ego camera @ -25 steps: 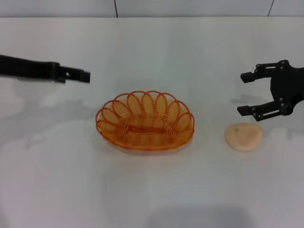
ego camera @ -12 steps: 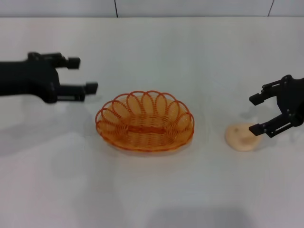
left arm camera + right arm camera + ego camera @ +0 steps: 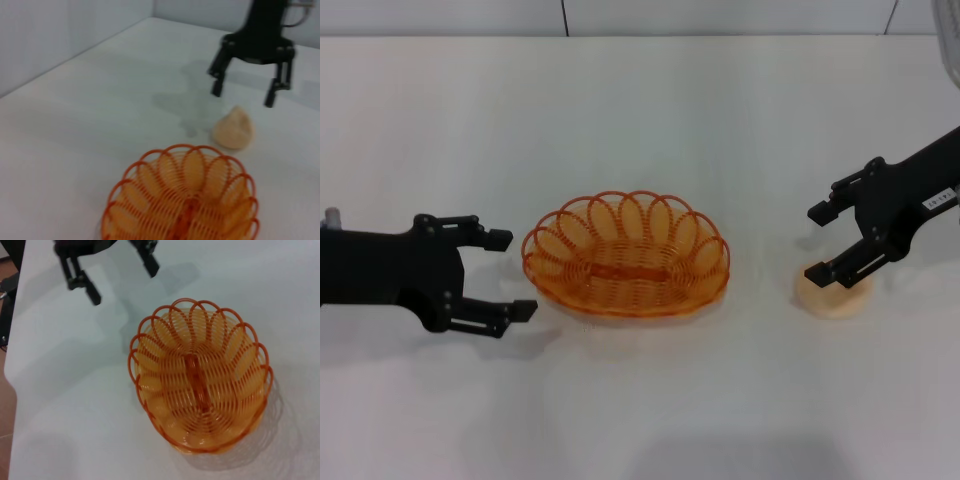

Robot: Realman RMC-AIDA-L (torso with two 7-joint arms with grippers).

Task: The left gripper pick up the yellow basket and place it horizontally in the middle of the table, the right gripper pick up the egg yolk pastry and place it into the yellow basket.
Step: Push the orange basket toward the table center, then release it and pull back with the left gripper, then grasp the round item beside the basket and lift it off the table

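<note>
The yellow basket (image 3: pixel 626 256) lies lengthwise on the white table (image 3: pixel 640 120) at the middle, upright and empty; it also shows in the left wrist view (image 3: pixel 182 202) and the right wrist view (image 3: pixel 200 375). My left gripper (image 3: pixel 508 275) is open, just left of the basket and apart from it. The egg yolk pastry (image 3: pixel 836 293) lies on the table right of the basket, also in the left wrist view (image 3: pixel 233 131). My right gripper (image 3: pixel 817 241) is open, its fingers well above the table, mostly beyond the pastry's far edge.
A wall runs along the table's far edge (image 3: pixel 640 18). The table's near part (image 3: pixel 640 420) is bare white surface.
My left gripper has drawn back from the far left and come nearer, now level with the basket's left end. My right gripper has dropped and tilted near the pastry.
</note>
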